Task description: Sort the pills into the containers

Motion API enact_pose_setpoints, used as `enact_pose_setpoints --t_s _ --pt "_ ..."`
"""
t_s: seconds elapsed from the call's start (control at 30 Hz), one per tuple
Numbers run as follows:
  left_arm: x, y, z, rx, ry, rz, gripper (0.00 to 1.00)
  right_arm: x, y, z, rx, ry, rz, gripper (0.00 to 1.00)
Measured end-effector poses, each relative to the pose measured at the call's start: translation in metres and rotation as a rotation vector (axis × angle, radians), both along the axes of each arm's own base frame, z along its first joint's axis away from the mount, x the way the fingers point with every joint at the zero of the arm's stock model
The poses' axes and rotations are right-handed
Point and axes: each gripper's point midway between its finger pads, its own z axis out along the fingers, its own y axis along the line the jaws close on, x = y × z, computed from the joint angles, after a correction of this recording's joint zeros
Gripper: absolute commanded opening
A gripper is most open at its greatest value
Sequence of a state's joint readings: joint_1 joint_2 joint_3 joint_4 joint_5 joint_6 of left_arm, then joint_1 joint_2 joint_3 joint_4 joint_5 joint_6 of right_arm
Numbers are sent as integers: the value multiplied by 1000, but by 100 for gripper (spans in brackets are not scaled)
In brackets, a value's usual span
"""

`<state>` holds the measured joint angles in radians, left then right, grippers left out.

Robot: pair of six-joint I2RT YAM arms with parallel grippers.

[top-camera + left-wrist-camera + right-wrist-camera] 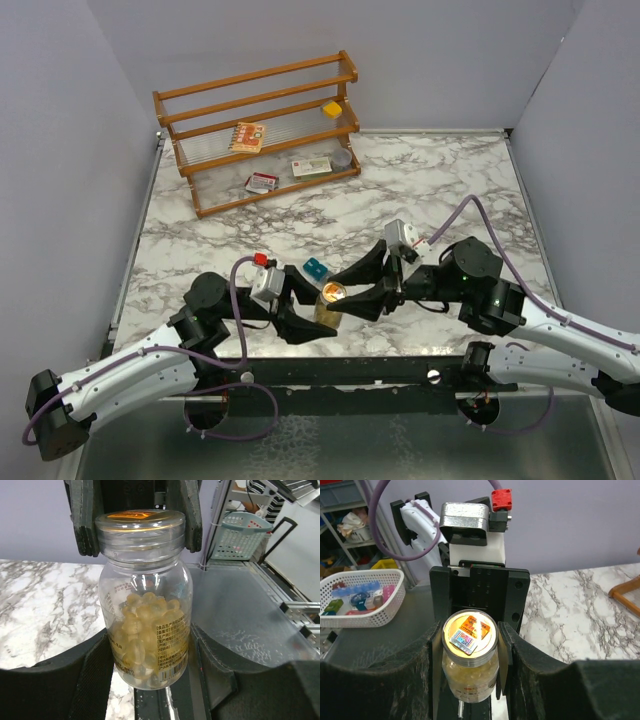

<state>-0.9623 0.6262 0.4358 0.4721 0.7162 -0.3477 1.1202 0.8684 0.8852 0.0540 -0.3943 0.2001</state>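
Note:
A clear pill bottle (330, 303) full of yellow softgels, with a gold-topped lid, is held above the table's near edge between both grippers. My left gripper (308, 318) is shut on the bottle's body (150, 630), one pad on each side. My right gripper (352, 288) is shut on the lid (469, 633), its fingers (503, 652) pressed against the lid's rim. The right gripper's fingers (86, 520) also show in the left wrist view, flanking the lid. The containers (316, 269) lie on the marble just behind the bottle; only the teal compartment shows.
A wooden rack (262, 128) with flat printed packets and a yellow block (332, 108) stands at the back left. A white basket (360, 600) of small items stands off the table beyond the near edge. A different, pale green one shows in the left wrist view (240, 535).

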Motion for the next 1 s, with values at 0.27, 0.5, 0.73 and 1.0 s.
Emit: enact_pose_setpoints --t_s 0.27,0.5,0.73,1.0 --pt "-13 3 6 -2 12 -74 0 -11 0 7 5 -81 66 2" --pt "-20 4 17 -29 -10 -111 0 -20 -3 20 17 -150 109 2" --pt "-25 3 15 -24 -15 -145 0 -26 -2 20 11 -185 150 2" --pt "-28 4 18 -33 -26 -156 0 -27 0 23 28 -199 164 2"
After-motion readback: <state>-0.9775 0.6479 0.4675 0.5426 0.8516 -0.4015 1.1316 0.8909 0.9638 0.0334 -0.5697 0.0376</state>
